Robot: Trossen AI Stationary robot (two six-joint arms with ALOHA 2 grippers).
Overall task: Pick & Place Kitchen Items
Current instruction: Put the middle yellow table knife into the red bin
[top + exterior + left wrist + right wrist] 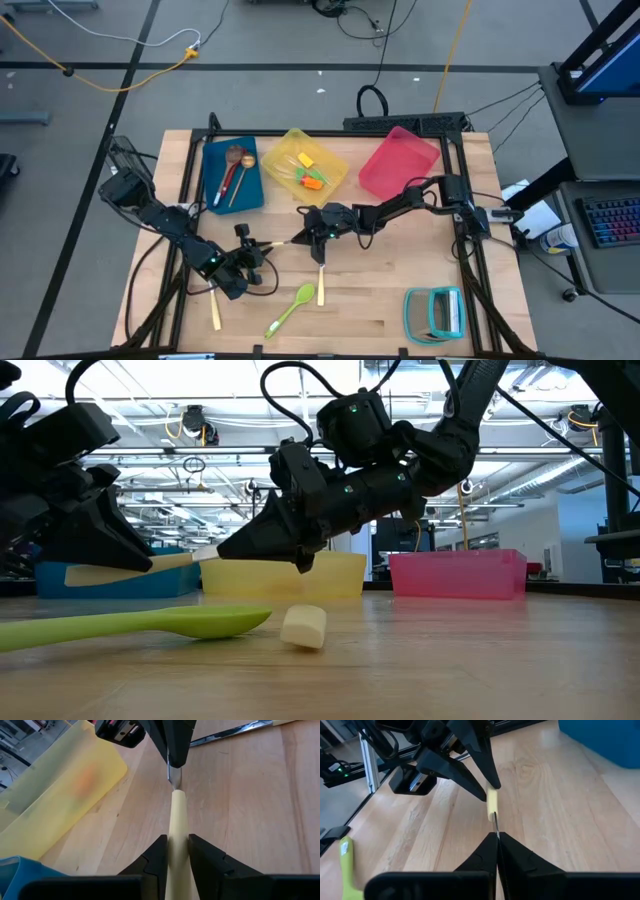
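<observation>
Lime-green spoon (pixel 150 623): lies nearest on the table, beside the butt of a loose cream-handled utensil (pixel 303 627). If you drop the lifted piece, it could land on these and knock them away.
Cream-handled cutlery piece (pixel 178 810): hangs above the wood between both arms, close to level and touching nothing else.
Left gripper (pixel 177 845): clamped on the cream handle.
Right gripper (pixel 497 840): pinched tight on the thin metal shank (pixel 173 774), fingertips nearly meeting the left ones.
Tug risk: with both ends held, moving either arm before the other lets go could bend the shank or tear it from a grip.
Slip risk: the shank is narrow and smooth, so if you free the left first, the heavier handle may swing down and twist out.
Crowding risk: the fingertips are close, so a careless retreat could clip them together.
Blue bin (pixel 210 150), yellow bin (pixel 290 140), pink bin (pixel 400 165): stand farthest back. A low carry could catch a rim.
</observation>
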